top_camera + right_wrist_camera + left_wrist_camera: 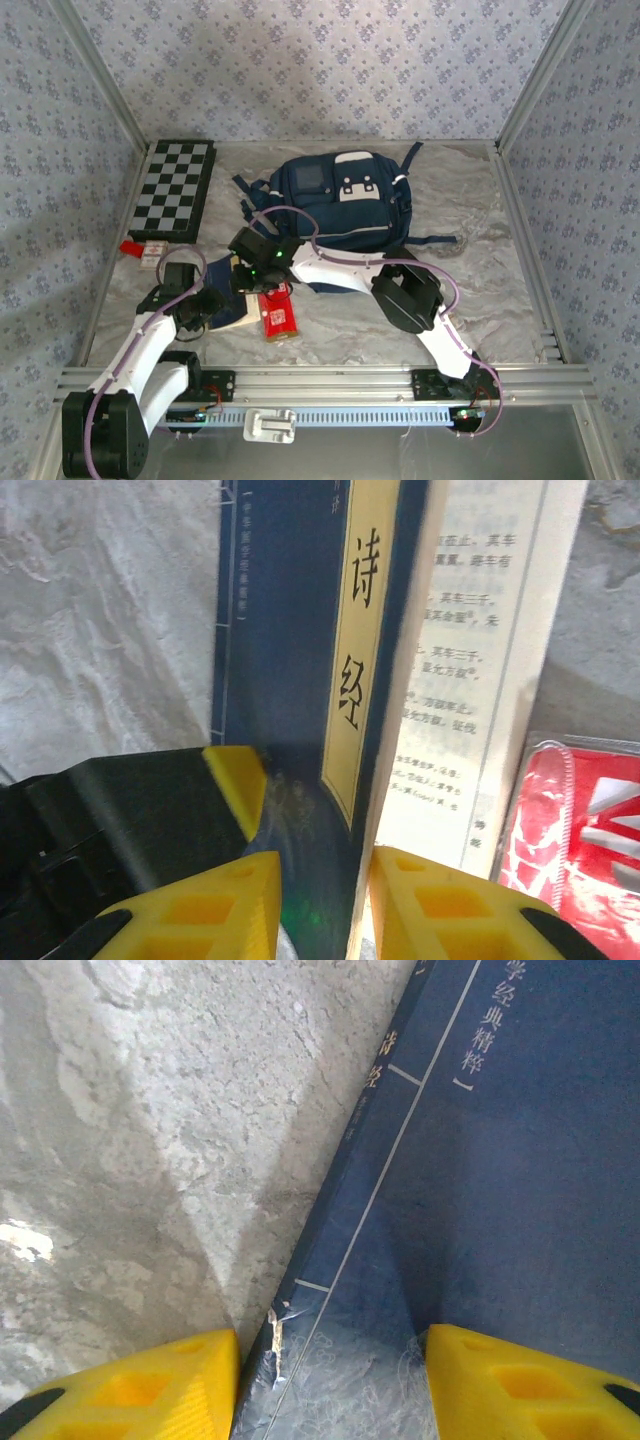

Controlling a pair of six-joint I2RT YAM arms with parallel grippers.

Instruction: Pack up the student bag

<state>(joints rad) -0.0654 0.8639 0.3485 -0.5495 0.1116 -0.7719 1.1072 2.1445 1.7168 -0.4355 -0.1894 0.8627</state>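
Where the marbled table (480, 300) nears its back edge, the student bag (345, 200) is seen lying flat at the middle. Its front with the white patches is turned upward and its dark straps are spread to the sides. A folded chessboard (176, 188) is laid to its left, apart from it, and a small red-and-white object (140, 250) is found at the board's near corner. In front of the bag, nearer the arms, a navy blue book (285, 630) with Chinese lettering is placed on the table. A red packet (277, 318) is set just beside it on its right.

The left gripper (332, 1338) is held low over the spine side of the book. Its jaws are spread, one yellow finger over the bare table and the other over the cover, with nothing pinched between them. The right gripper (325, 870) is positioned at the book's opening edge, where the cover is raised off the printed pages. The cover's edge is found between the jaws, which stand close together, but whether it is actually pinched cannot be told. In the right wrist view one finger (238, 780) of the left gripper is seen at the cover.
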